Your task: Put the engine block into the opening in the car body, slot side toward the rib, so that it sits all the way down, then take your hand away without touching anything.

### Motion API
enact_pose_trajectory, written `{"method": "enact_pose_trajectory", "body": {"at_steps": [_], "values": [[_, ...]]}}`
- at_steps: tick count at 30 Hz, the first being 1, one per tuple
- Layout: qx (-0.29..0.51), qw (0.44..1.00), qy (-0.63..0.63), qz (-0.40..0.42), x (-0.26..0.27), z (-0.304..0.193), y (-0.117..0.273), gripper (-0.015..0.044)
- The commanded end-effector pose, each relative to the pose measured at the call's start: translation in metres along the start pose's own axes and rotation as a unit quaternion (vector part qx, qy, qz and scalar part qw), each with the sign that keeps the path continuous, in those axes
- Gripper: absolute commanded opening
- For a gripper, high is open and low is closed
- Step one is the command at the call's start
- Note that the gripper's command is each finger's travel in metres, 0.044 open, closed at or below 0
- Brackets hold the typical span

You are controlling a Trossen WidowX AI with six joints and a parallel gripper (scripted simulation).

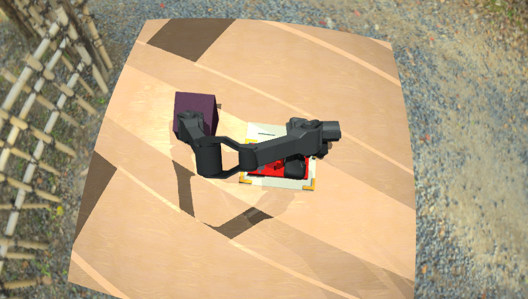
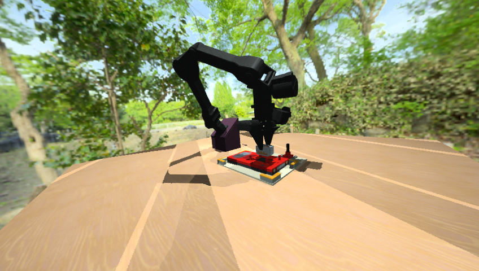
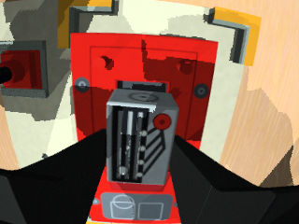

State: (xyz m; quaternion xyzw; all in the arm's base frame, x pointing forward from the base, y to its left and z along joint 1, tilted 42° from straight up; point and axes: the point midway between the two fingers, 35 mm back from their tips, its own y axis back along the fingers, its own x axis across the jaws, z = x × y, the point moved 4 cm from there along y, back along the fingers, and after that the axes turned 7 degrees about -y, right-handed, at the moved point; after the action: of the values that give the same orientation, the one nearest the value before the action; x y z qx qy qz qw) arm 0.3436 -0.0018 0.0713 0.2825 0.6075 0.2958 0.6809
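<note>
My gripper (image 2: 264,147) (image 3: 140,138) is shut on the grey engine block (image 2: 265,152) (image 3: 159,170), with one finger on either side. The block's top, with dark grooves and a red round mark, faces the wrist camera. It is held low over the red car body (image 1: 269,169) (image 2: 248,161) (image 3: 117,61), above the opening (image 3: 141,86). Only the opening's far part shows past the block in the wrist view; the rib and the slot side cannot be made out. Whether the block's lower end is inside cannot be told. In the top view the arm hides block and fingertips.
The car body lies on a pale base plate (image 1: 274,182) (image 2: 250,171) (image 3: 159,20) with yellow corner brackets (image 1: 309,186) (image 2: 269,175) (image 3: 253,39). Beside it a red piece with an upright black post (image 2: 287,149) (image 3: 6,75) sits in a grey frame. A purple block (image 1: 194,101) (image 2: 231,139) stands at the arm's base.
</note>
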Motion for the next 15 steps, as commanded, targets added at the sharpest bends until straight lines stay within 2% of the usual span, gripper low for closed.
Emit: {"method": "enact_pose_trajectory", "body": {"at_steps": [1,6,15], "values": [[-0.001,0.998,0.060,-0.001,-0.0003,-0.0001,-0.0001,0.0159],[-0.001,0.994,0.106,-0.001,-0.0003,-0.0003,-0.0001,0.0159],[-0.001,1.000,0.007,-0.001,-0.0003,-0.0002,-0.0001,0.0159]]}}
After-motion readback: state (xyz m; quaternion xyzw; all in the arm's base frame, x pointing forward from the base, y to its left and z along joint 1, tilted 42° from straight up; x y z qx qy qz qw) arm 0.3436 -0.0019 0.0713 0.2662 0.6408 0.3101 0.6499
